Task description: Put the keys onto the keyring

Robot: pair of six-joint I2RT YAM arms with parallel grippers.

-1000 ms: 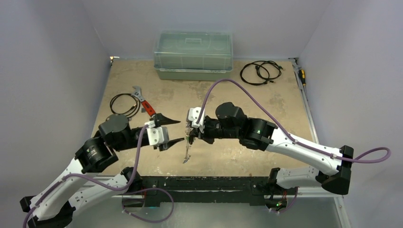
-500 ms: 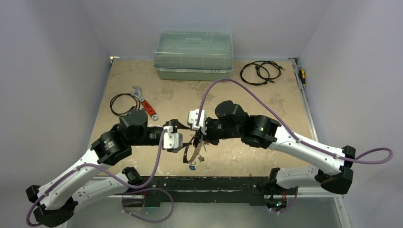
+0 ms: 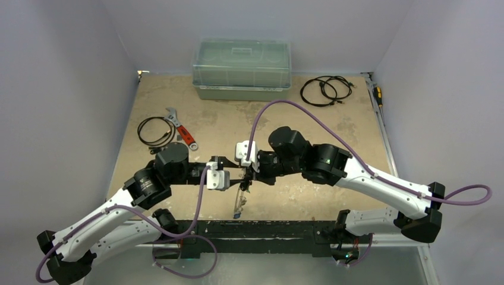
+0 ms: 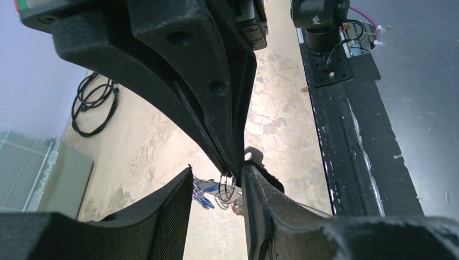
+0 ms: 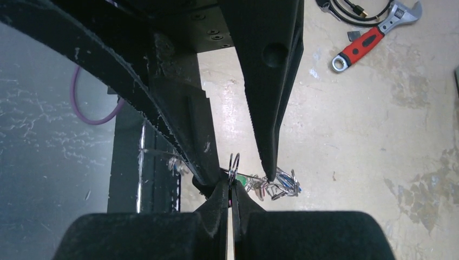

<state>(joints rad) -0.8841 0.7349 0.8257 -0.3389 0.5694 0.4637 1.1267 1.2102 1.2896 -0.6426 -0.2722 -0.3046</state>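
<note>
Nearest the front edge, a bunch of keys (image 3: 238, 211) dangles at the low end of the keyring (image 3: 242, 195). The keyring hangs edge-on above the tabletop (image 3: 208, 113), at about 6 o'clock from where the two arms meet.

The right end effector (image 3: 248, 178) comes in from 3 o'clock and is pinched fully closed on the keyring's upper part. In its wrist view a thin metal strip runs between the fingertips. A small wire ring sits just past them, and the keys are bunched at 3 o'clock of it with a hint of green tag.

The left end effector (image 3: 236, 171) reaches in from 9 o'clock, its jaws set at a narrow gap around the right arm's fingertips. Its wrist view shows keys with a blue tag through that gap. Whether its pads touch the ring is hard to tell.

Farther back, at 10 o'clock, lies a red-handled wrench (image 3: 181, 130) with a coiled black cable (image 3: 153, 130) just beside it. At 12 o'clock a clear lidded box (image 3: 242, 68) stands against the back wall, and a second black cable (image 3: 324, 90) lies at 1 o'clock.
</note>
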